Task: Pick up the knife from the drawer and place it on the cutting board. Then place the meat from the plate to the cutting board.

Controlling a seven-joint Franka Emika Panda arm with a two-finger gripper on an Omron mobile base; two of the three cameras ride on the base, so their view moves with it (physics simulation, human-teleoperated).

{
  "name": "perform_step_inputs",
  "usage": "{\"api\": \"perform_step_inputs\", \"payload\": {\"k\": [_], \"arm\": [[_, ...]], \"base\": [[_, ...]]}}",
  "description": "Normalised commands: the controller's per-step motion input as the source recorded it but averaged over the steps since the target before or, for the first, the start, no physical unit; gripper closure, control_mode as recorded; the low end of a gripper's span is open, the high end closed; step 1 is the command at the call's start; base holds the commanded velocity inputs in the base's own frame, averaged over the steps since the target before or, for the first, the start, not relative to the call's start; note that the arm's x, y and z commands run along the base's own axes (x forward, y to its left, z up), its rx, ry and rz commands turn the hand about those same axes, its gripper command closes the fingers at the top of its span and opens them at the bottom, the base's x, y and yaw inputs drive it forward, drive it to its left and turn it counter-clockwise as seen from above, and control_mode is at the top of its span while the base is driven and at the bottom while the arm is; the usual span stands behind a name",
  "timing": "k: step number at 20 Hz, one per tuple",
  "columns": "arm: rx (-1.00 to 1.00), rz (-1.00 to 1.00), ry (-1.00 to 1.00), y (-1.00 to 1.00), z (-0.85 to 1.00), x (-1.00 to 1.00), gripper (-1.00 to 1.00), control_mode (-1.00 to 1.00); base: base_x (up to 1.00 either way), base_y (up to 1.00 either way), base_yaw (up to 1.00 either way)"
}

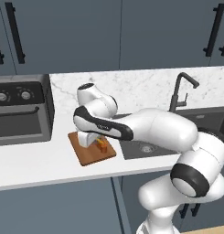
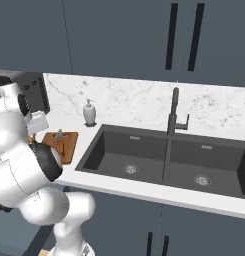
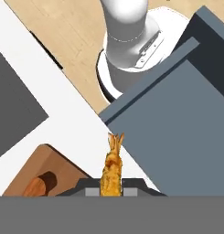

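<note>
My gripper [image 1: 99,140] hangs low over the right part of the reddish-brown cutting board [image 1: 88,155], shut on the meat [image 1: 102,145]. Whether the meat touches the wood I cannot tell. In the hand view the slim orange piece of meat [image 3: 112,164] sticks out from between the fingertips [image 3: 112,188], pointing past the board's corner [image 3: 49,167] toward the counter's front edge. Below that edge the slate-blue drawer [image 3: 177,128] stands pulled open. The board [image 2: 68,146] also lies left of the sink, partly behind my arm. The plate is out of view.
A toaster oven [image 1: 19,109] stands just left of the board. A double sink [image 2: 169,155] with a dark faucet [image 2: 173,112] takes up the counter to the right. A soap dispenser [image 2: 89,112] stands at the back wall behind the board.
</note>
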Motion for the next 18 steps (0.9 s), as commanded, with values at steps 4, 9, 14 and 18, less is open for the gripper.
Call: {"api": "perform_step_inputs", "payload": {"k": [4, 9, 14, 18], "arm": [[-0.11, 0.08, 0.06, 0.02, -0.69, 0.34, 1.00, -1.00], [-0.05, 0.06, 0.01, 0.00, -0.64, 0.31, 1.00, -1.00], [-0.01, 0.01, 0.00, 0.02, -0.47, 0.41, 1.00, -1.00], [-0.04, 0.00, 0.00, 0.13, -0.34, 0.62, 1.00, -1.00]], "base": [[0.00, 0.00, 0.00], [0.00, 0.00, 0.00], [0.00, 0.00, 0.00], [0.00, 0.00, 0.00]]}}
